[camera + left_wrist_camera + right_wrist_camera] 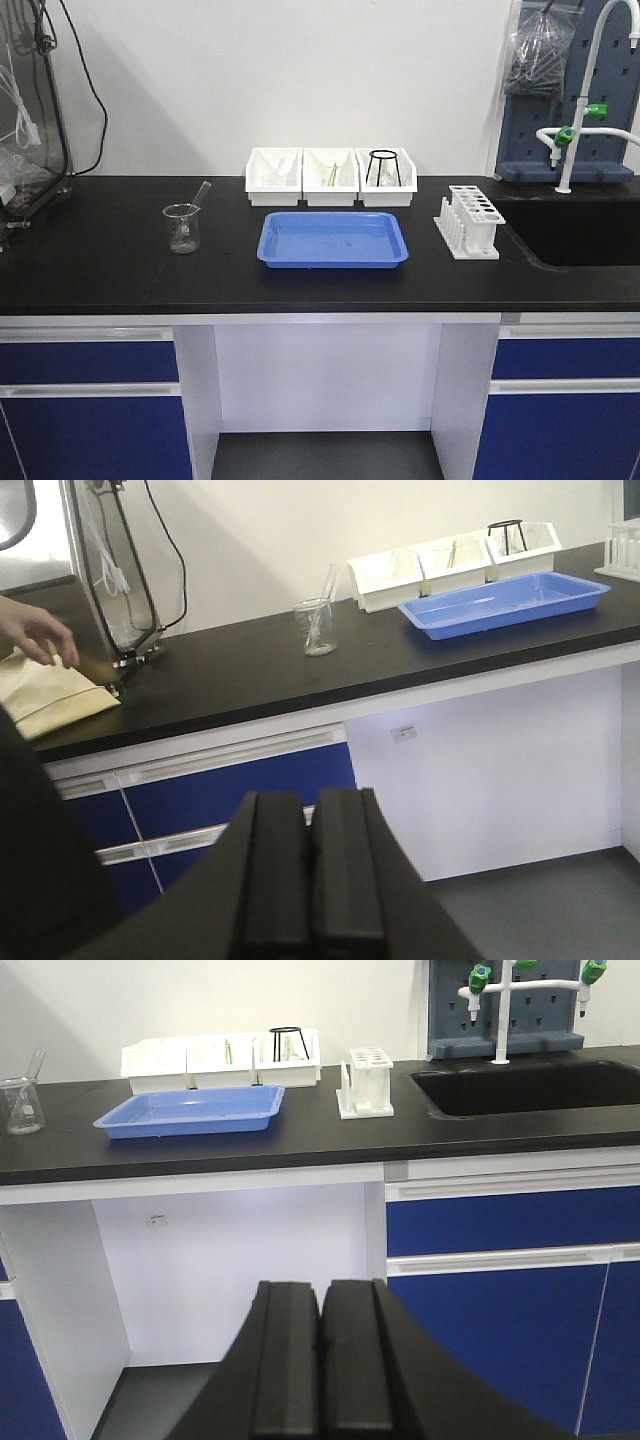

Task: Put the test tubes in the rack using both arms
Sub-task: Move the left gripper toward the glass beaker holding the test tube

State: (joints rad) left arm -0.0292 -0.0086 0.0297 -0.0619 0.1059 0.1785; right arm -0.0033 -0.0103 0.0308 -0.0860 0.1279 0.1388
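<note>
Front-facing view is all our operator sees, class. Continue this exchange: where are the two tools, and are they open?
Observer: The left tool is shut and empty, back from the bench, outside your frame.
Operator: And the right?
Observer: The right tool is shut and empty too, with the rack ahead on the bench.
Operator: Anything past my left edge?
Observer: A person's hand is over a pale yellow item at the bench's end.

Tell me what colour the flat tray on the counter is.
The tray is blue, clearest in the exterior front-facing view.
</note>
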